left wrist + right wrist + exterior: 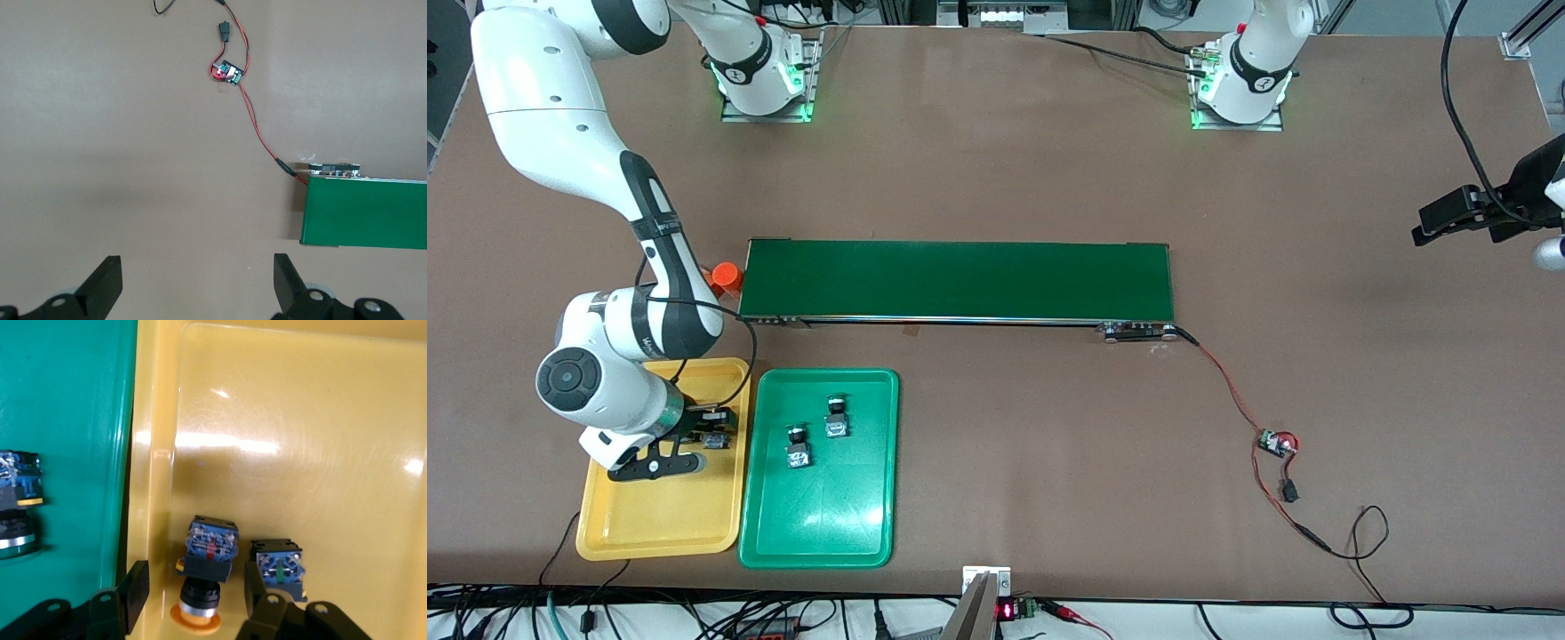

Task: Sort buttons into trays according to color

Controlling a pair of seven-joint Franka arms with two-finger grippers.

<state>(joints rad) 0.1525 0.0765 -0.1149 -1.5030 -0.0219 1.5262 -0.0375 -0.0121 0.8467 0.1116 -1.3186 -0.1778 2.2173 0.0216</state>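
The yellow tray (658, 524) and the green tray (818, 524) lie side by side at the right arm's end of the table. Two green buttons (837, 418) (798, 447) rest in the green tray. My right gripper (710, 436) hangs low in the yellow tray. Its jaws are open on either side of a yellow button (203, 577) that lies on the tray floor, with a gap on each side. A second button (280, 568) lies just outside one finger, its cap hidden. My left gripper (1449, 222) waits open over bare table.
The long dark-green conveyor belt (956, 280) crosses the table's middle, with an orange cylinder (727, 276) at its end toward the right arm. A red and black wire runs from the belt to a small circuit board (1276, 443).
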